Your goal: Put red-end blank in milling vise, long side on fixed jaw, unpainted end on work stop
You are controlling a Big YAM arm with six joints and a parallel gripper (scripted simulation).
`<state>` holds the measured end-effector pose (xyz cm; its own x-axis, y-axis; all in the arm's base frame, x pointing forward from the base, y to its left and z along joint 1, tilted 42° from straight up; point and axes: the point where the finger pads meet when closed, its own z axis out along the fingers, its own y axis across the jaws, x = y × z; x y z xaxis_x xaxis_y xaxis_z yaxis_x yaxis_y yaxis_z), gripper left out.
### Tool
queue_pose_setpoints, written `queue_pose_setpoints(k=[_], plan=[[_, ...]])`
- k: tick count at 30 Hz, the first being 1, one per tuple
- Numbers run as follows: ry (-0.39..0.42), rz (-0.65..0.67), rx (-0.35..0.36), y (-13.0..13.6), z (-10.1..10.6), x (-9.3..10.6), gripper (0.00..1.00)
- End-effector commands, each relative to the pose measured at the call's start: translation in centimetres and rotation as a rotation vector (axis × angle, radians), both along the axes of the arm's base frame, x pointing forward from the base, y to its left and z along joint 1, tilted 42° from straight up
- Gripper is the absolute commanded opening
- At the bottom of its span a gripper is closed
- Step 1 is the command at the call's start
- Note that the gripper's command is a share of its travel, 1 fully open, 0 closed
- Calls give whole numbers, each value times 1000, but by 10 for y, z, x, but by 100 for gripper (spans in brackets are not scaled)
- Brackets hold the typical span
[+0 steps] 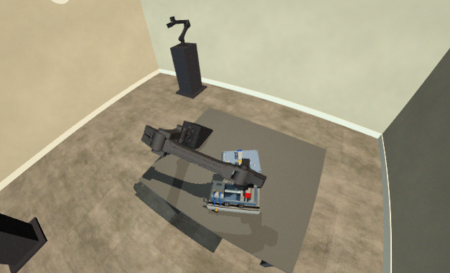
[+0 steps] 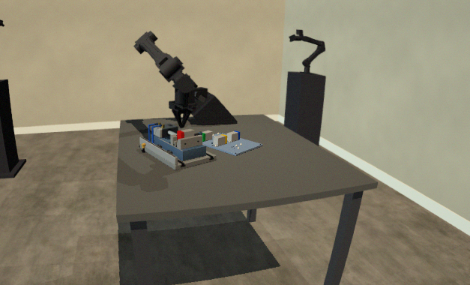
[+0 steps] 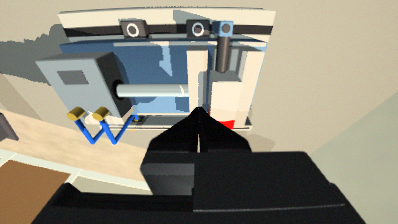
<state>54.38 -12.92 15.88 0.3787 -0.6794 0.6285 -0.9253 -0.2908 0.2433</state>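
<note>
Table: its near edge crosses the foreground of the exterior view; the working gear on the table (image 1: 291, 162) (image 2: 263, 180) sits back from it, toward the left edge.
Milling vise: the vise (image 1: 234, 210) (image 2: 193, 154) (image 3: 150, 55) stands near the left edge, its open top leaving room to load from above.
Fixed jaw: the hose-free block (image 2: 193, 142) (image 3: 248, 90) is at the vise's end, a backing for the blank's long side; whether the two touch is too fine to tell.
Red-ended blank: the sought blank (image 1: 247, 195) (image 2: 181, 135) (image 3: 226, 97) lies between the jaws, painted end away from the work stop (image 3: 223, 55). Its plain end appears to meet that rod, which would set its position lengthwise.
Fingers: closed together with nothing between them, the fingers (image 2: 181, 126) hover beside the blank, their tips pointing down, perhaps to nudge it against the fixed jaw.
Plate: beyond the vise, toward the table's right edge, the plate (image 1: 252, 158) (image 2: 246, 147) carries the yellow-ended blank (image 2: 219, 140), green-ended blank (image 2: 208, 136) and blue-ended blank (image 1: 240, 154) (image 2: 232, 136), apart and unstacked, as they should finish.
Arm base: the dark wedge (image 1: 201, 136) (image 2: 216, 112) stands at the far edge, within reach of both stations.
</note>
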Motion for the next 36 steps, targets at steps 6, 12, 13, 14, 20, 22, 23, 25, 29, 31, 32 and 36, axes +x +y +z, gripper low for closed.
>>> queue_pose_setpoints(k=[6,12,13,14,20,22,23,25,29,31,32,36], plan=[[-5,14,2,11,-9,7,0],[-2,13,2,9,-10,6,0],[0,13,2,9,-10,6,0],[2,12,2,8,-11,5,0],[8,7,2,1,-12,3,0],[4,4,2,-2,-11,4,0],[7,1,2,-4,-12,3,0],[9,-5,2,-8,-13,2,0],[-8,-8,1,-10,-8,7,0],[3,-7,2,-10,-12,4,0],[7,-5,2,-10,-14,2,0],[5,-6,2,-12,-15,3,0]])
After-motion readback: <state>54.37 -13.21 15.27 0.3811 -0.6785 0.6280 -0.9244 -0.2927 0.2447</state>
